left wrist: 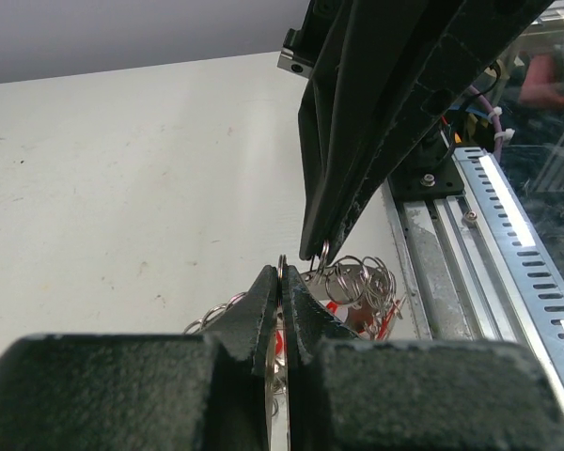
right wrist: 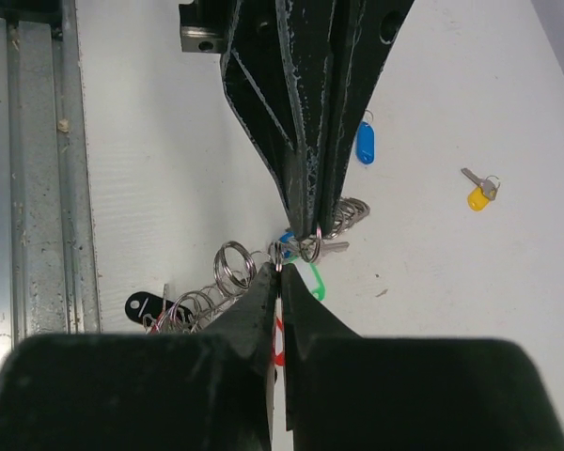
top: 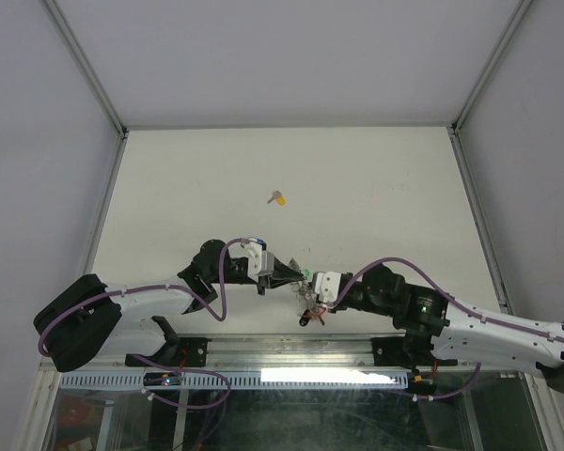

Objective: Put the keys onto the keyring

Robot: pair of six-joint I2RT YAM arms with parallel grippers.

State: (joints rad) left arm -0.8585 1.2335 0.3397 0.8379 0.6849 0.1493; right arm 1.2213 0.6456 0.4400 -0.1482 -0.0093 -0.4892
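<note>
Right fingers pinch the keyring; their camera shows the blue tag.

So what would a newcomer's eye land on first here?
The left gripper and right gripper meet tip to tip near the front edge of the table, both pinched shut on the keyring with its dangling tags. A yellow-tagged key lies alone farther out toward mid-table.

Left end effector and right end effector, both pinched closed, meet tip to tip.
</note>
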